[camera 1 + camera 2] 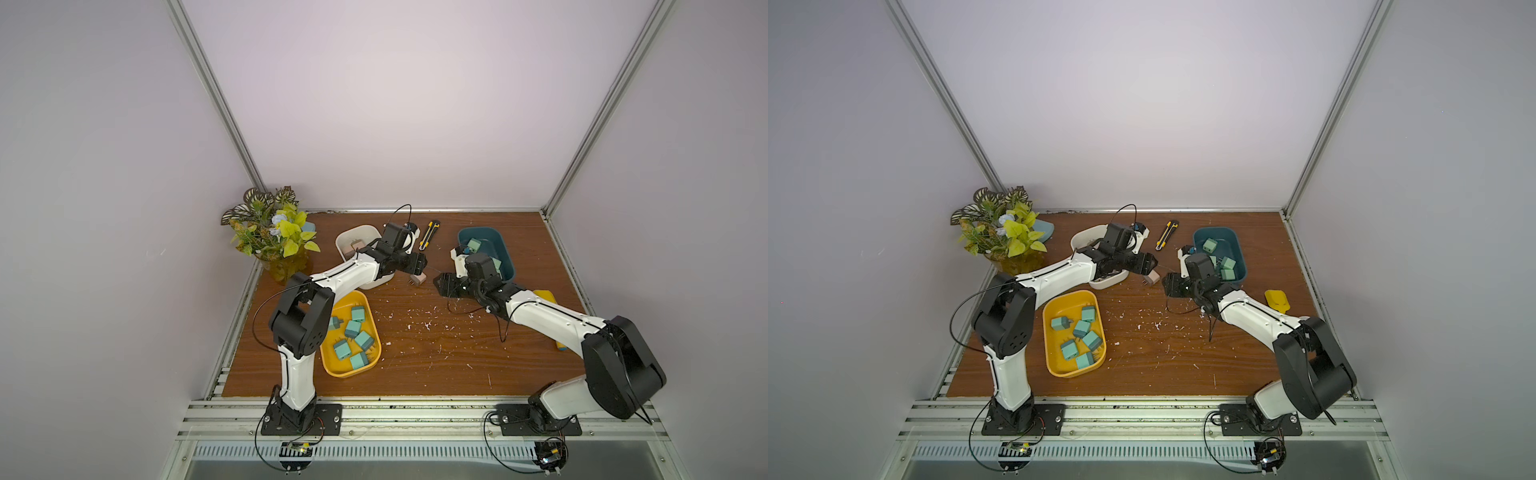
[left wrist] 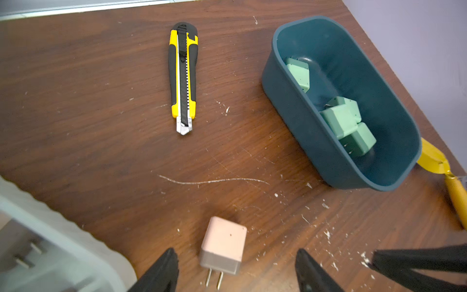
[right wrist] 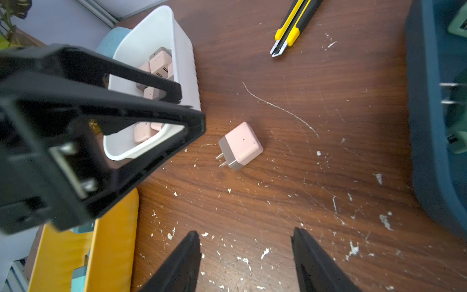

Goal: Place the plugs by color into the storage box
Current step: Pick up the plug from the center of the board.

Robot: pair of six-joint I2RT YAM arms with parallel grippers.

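Plainly, a pale pink cube-shaped plastic plug lies on the brown wooden surface; left end effector and right end effector flank it, both released, empty.

Both arms lean in toward the middle, elbows raised and forearms slanting down. The left arm comes in from the left and the right arm from the right, so their grippers point at each other, tips close but apart. The left gripper is low over the surface, its fingers spread wide and gripping nothing. The right gripper also has its fingers parted and grips nothing.
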